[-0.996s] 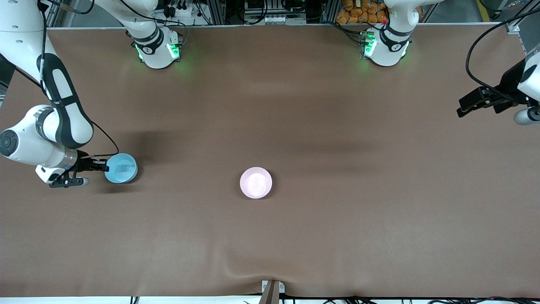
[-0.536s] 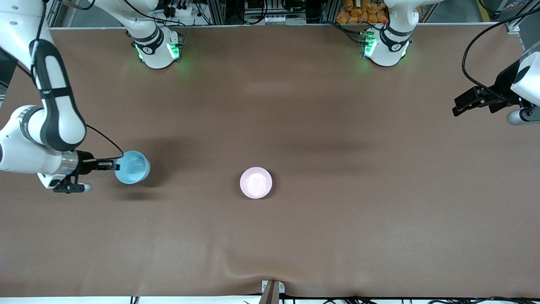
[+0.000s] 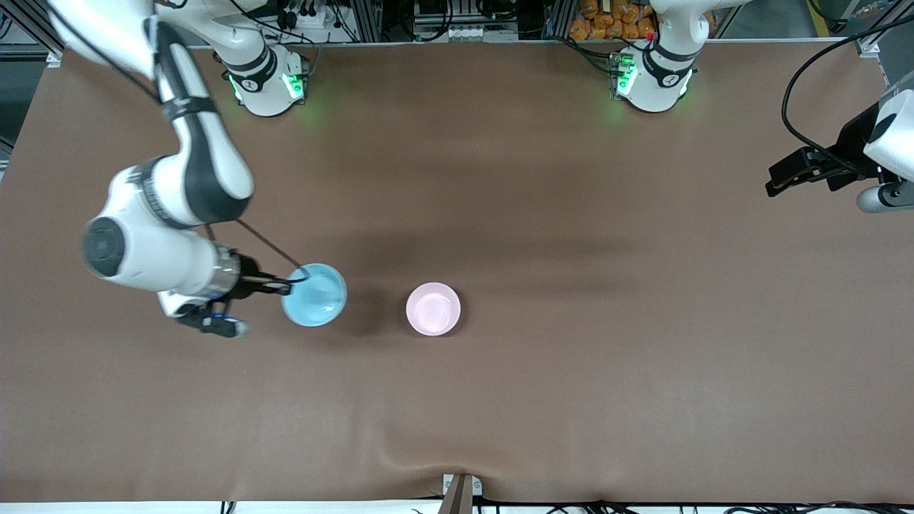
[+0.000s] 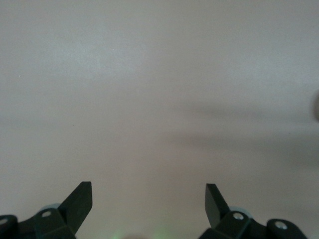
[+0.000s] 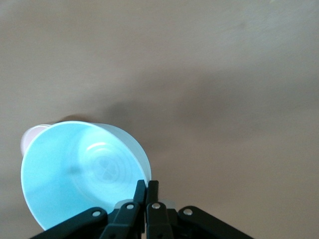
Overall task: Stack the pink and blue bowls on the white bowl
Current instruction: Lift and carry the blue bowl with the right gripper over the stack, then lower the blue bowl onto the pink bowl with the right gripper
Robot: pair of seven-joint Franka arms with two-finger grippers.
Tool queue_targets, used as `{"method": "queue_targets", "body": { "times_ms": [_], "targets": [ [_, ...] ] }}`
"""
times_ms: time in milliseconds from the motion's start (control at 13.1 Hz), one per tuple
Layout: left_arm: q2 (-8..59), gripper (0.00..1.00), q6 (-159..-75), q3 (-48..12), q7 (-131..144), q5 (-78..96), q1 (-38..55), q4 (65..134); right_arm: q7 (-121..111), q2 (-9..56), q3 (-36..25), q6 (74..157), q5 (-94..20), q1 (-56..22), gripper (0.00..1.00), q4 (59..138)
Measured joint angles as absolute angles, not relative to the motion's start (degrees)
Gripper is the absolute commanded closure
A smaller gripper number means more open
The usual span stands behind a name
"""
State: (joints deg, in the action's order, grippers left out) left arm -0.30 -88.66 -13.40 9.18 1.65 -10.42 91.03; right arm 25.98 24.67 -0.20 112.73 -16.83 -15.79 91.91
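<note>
The right gripper [image 3: 289, 287] hangs over the brown desk [image 3: 543, 400] toward the right arm's end, its fingers [image 5: 141, 195] pinched tight on the rim of the small round light sky blue plastic bowl [image 3: 314, 294], which it holds in the air. Beside that, the small round pale pink plastic bowl [image 3: 433, 308] sits on the desk near the middle; whether another bowl lies under it I cannot tell. The left arm waits at its own end, the left gripper [image 3: 782, 180] raised, its fingers [image 4: 79, 200] spread wide and holding nothing.
</note>
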Motion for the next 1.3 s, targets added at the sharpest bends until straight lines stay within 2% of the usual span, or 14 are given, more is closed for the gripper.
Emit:
{"method": "queue_targets", "body": {
  "times_ms": [230, 766, 1303],
  "targets": [
    [-0.3, 0.0, -88.7, -13.2, 9.2, 1.7, -10.6, 91.0, 34.3, 29.4, -0.2, 114.1, -16.8, -21.5, 1.0, 88.1],
    [-0.3, 0.0, -89.2, -12.9, 9.2, 1.7, -10.9, 91.0, 44.0, 37.0, -0.2, 125.8, -16.9, -30.4, 1.0, 86.6],
    [-0.3, 0.0, -89.2, -12.8, 9.2, 1.7, -11.5, 91.0, 44.6, 38.5, -0.9, 128.4, -16.9, -31.2, 1.0, 86.5]
  ]
}}
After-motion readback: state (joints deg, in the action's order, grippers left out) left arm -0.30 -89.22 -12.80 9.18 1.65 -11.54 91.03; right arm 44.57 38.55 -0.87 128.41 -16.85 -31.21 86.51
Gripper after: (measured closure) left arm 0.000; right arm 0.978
